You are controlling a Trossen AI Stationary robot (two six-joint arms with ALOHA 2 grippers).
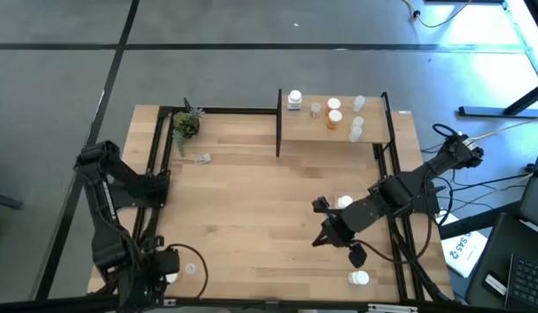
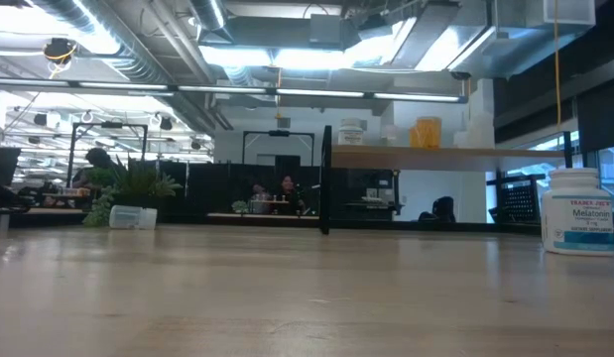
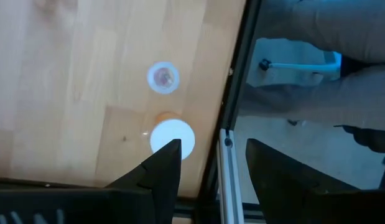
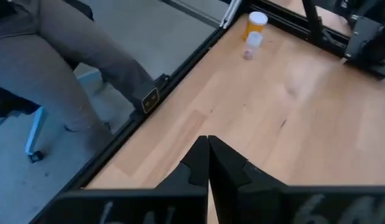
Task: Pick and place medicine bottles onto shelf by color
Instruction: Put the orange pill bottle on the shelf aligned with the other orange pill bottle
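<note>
The shelf [image 1: 334, 130] at the table's far side carries a white bottle [image 1: 294, 99], two orange bottles [image 1: 335, 113] and several clear ones [image 1: 356, 122]. My left gripper [image 3: 211, 162] hangs open over the near left table edge. An orange bottle with a white cap [image 3: 172, 137] stands just beside one finger, with a clear bottle [image 3: 162, 78] a little beyond it. My right gripper [image 4: 208, 146] is shut and empty above the right part of the table, next to a white bottle [image 1: 344, 202]. Another white bottle [image 1: 359, 277] stands near the front right edge.
A small green plant [image 1: 186, 124] sits at the back left, with a clear bottle [image 1: 202, 158] lying beside it. Black frame rails [image 1: 278, 122] border the shelf and table sides. A person's grey-trousered legs [image 4: 55, 56] show beyond the table edge.
</note>
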